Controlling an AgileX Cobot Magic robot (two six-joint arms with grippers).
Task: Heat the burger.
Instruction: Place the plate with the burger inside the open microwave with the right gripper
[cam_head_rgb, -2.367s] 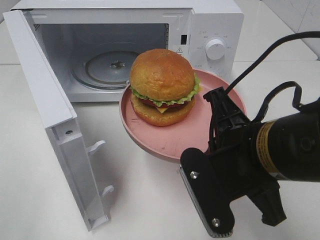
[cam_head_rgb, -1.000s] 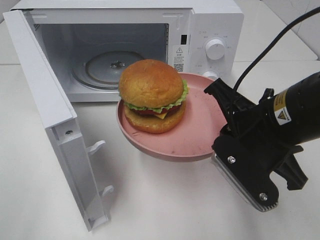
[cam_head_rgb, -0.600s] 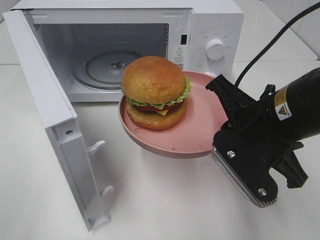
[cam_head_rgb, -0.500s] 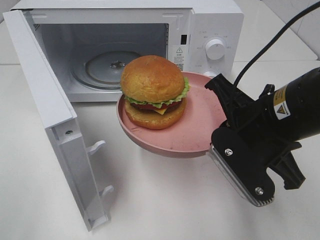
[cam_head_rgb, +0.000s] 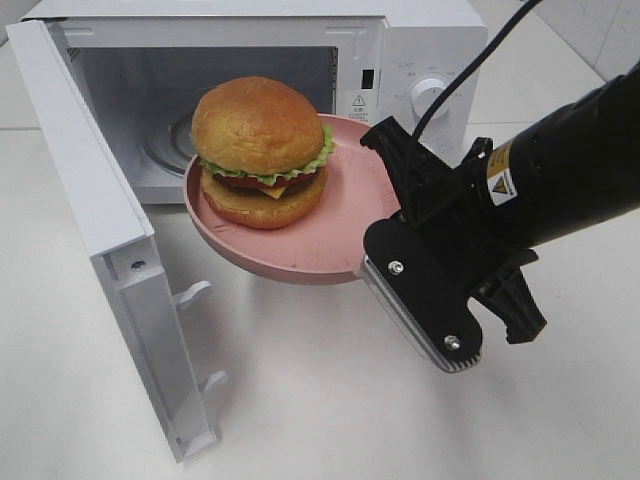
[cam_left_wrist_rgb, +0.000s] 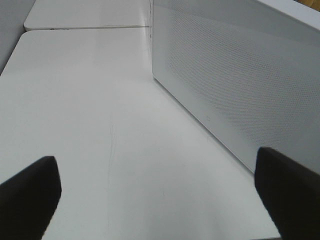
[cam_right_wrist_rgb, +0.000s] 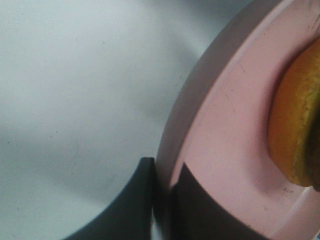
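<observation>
The burger (cam_head_rgb: 262, 150) has golden buns, lettuce, tomato and cheese, and sits on a round pink plate (cam_head_rgb: 300, 262). My right gripper (cam_head_rgb: 378, 205) is shut on the plate's right rim and holds it in the air, just in front of the open microwave (cam_head_rgb: 420, 50). In the right wrist view the right gripper (cam_right_wrist_rgb: 162, 210) pinches the plate rim (cam_right_wrist_rgb: 225, 125), with the bun (cam_right_wrist_rgb: 295, 125) at the edge. My left gripper (cam_left_wrist_rgb: 157, 200) is open and empty over the table beside the microwave door (cam_left_wrist_rgb: 240, 75); it is out of the exterior view.
The microwave door (cam_head_rgb: 100, 220) stands open to the left of the plate. The glass turntable (cam_head_rgb: 170, 145) lies in the cavity, partly hidden by the burger. A knob (cam_head_rgb: 430, 95) is on the right panel. White table (cam_head_rgb: 300, 400) lies below.
My right gripper has carried the plate and burger up and to the left, closer to the microwave opening. The burger now overlaps the cavity.
</observation>
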